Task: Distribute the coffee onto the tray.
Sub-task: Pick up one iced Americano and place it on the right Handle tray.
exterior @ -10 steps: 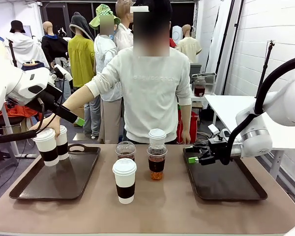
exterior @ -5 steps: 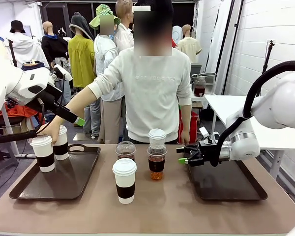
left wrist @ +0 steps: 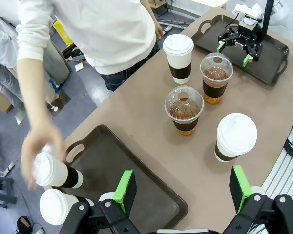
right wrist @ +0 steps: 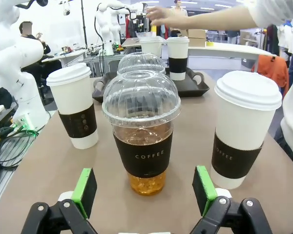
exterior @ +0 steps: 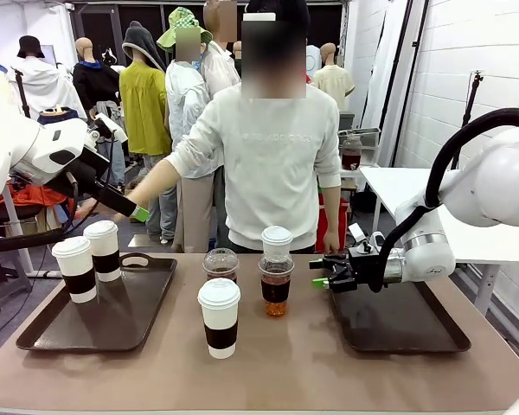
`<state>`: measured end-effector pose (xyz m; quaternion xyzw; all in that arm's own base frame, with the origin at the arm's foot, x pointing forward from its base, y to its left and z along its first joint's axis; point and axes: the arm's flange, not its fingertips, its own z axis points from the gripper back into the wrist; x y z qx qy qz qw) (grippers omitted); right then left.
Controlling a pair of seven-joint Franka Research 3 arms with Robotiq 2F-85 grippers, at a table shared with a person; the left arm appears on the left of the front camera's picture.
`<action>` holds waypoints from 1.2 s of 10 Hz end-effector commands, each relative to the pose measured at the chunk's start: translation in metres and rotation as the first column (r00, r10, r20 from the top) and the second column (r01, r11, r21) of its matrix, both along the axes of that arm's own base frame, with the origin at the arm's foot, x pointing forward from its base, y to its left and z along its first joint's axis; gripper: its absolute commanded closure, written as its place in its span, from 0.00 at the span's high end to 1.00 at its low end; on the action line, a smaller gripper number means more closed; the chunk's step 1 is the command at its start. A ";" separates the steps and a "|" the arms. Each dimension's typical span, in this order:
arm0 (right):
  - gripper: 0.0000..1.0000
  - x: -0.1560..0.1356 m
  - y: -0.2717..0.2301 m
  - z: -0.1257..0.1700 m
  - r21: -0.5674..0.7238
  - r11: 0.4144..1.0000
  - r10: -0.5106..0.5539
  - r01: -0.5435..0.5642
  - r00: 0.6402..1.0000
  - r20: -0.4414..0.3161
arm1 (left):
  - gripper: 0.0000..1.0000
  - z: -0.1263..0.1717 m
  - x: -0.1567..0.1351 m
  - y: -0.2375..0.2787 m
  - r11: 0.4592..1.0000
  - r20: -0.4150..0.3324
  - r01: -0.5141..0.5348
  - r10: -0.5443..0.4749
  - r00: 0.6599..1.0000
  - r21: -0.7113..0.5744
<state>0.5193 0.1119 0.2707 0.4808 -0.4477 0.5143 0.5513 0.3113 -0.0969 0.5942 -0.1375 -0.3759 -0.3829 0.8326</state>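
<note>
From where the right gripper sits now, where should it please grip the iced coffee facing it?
Grip the iced coffee on its dark sleeve, coming level and straight ahead with the open right gripper: the cup stands upright, and its dome lid looks thin and rounded.

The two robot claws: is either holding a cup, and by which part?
Nothing held: left gripper and right gripper are both open, the right facing an iced coffee.

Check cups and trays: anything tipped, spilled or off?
Nothing stands out. All six cups stand upright, lids on: two paper cups on the left tray, two more and two iced coffees on the table between it and the right tray. No spill visible.
</note>
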 end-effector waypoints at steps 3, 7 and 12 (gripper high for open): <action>1.00 0.005 0.008 -0.004 0.009 1.000 -0.006 0.006 1.000 0.002 | 1.00 0.000 0.000 0.002 1.000 -0.002 0.022 -0.022 1.000 -0.005; 1.00 0.016 0.034 -0.025 0.022 1.000 -0.011 0.011 1.000 -0.008 | 1.00 0.000 0.000 0.002 1.000 -0.002 0.022 -0.022 1.000 -0.005; 1.00 0.020 0.049 -0.040 0.054 0.999 0.001 0.001 1.000 -0.021 | 1.00 0.000 0.000 0.002 1.000 -0.002 0.022 -0.022 1.000 -0.005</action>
